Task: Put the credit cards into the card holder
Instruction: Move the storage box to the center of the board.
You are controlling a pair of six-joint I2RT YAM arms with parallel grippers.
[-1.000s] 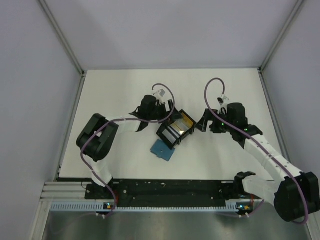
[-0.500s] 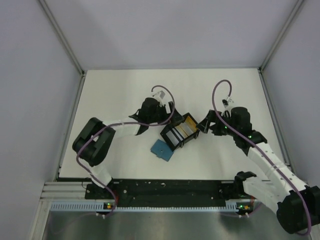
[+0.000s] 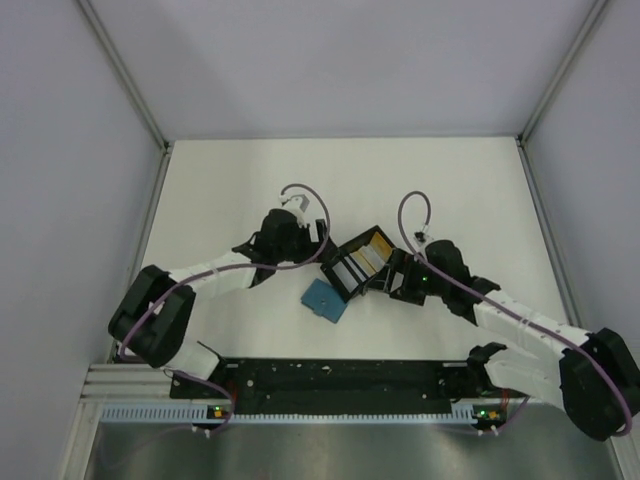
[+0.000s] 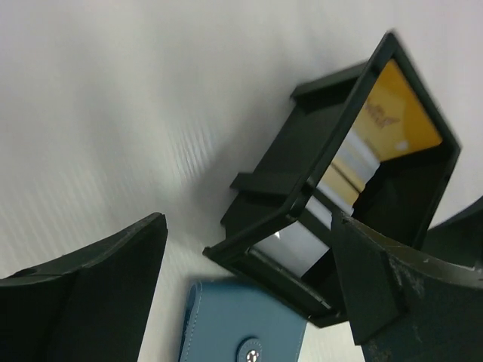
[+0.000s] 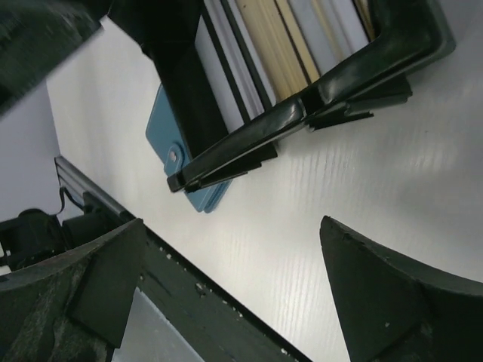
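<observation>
Credit cards (image 3: 362, 261) (orange-yellow, silver-grey, white) all sit racked on edge in the black tray (image 4: 324, 113) at table centre. The card holder (image 3: 325, 299) lies flat just beside the tray's near-left corner, apparently snapped shut, w/ no card in it. Left gripper (image 4: 249, 226) at the tray's left and right gripper (image 5: 232, 226) at its right are both spread wide, holding nothing. Judged step: pre-grasp, nothing transferred yet; next move req. pinching a single card w/o dragging its neighbours, and the holder must be opened.
</observation>
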